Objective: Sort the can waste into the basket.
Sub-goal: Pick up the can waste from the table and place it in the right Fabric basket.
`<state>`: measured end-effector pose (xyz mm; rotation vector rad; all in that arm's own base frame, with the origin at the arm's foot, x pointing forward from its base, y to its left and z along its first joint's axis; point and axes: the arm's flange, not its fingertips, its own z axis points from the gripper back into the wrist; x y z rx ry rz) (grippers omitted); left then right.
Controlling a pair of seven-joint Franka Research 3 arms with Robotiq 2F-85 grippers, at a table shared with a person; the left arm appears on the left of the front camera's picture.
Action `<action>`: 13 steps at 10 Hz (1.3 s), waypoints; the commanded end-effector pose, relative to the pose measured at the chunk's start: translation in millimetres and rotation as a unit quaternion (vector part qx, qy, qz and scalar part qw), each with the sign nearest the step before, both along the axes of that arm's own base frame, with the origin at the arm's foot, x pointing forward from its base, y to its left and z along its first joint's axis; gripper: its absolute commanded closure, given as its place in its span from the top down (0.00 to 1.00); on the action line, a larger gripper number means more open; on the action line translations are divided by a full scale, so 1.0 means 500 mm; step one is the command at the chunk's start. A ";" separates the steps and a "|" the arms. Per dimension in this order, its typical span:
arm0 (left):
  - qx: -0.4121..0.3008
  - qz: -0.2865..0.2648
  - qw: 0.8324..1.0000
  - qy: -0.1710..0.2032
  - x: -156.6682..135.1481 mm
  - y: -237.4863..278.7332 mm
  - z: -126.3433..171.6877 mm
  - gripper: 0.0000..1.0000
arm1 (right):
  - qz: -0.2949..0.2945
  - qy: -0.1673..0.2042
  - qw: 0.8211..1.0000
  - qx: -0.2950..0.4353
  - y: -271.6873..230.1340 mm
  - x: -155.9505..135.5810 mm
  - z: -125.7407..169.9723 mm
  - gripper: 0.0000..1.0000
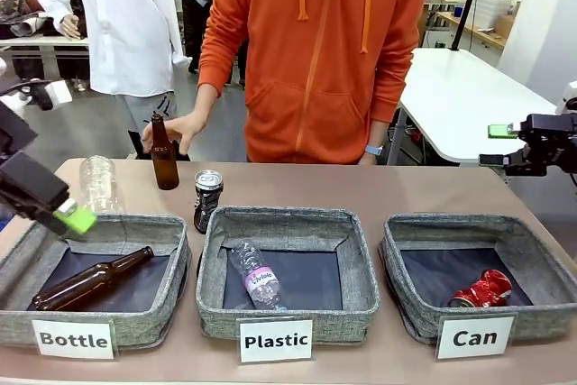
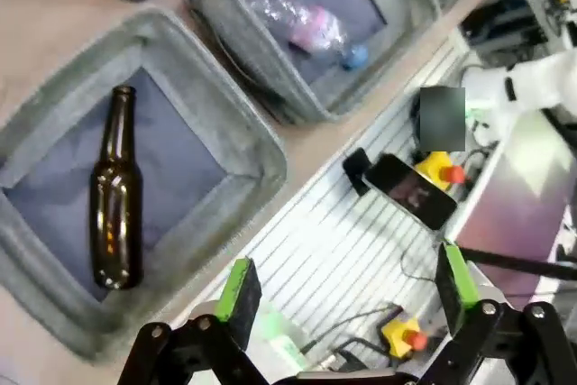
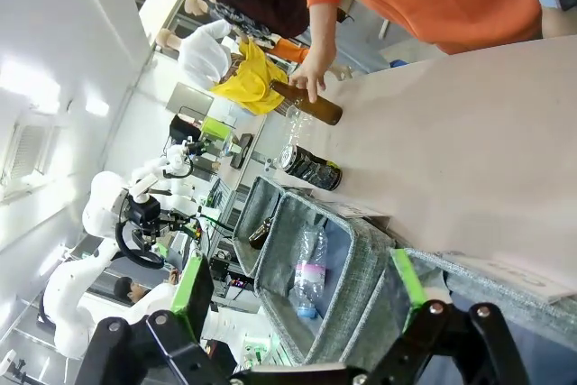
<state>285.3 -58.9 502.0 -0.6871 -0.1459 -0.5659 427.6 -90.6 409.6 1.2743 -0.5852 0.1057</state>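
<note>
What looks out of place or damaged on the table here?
The red can lying in the Can basket is crushed, as waste would be. The dark can, dented too, stands on the table just behind the Plastic basket, not yet sorted. Nothing is spilled.

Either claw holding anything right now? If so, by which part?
Nothing: left claw and right claw both stand open and empty. The person's hand is at the neck of the upright brown bottle; whether it grips cannot be told.
</note>
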 end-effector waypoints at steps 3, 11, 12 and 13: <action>-0.048 0.008 0.981 -0.186 0.063 -0.012 0.009 1.00 | -0.001 -0.012 1.000 -0.002 0.000 0.000 0.003 1.00; -0.102 -0.006 0.978 -0.182 0.164 0.065 -0.016 1.00 | -0.001 -0.012 1.000 -0.002 0.000 0.000 0.003 1.00; -0.111 -0.002 0.977 -0.183 0.130 0.119 -0.005 1.00 | -0.001 -0.012 1.000 -0.002 0.000 0.000 0.003 1.00; -0.119 0.003 0.976 -0.183 0.101 0.170 -0.001 1.00 | -0.001 -0.012 1.000 -0.002 0.000 0.000 0.003 1.00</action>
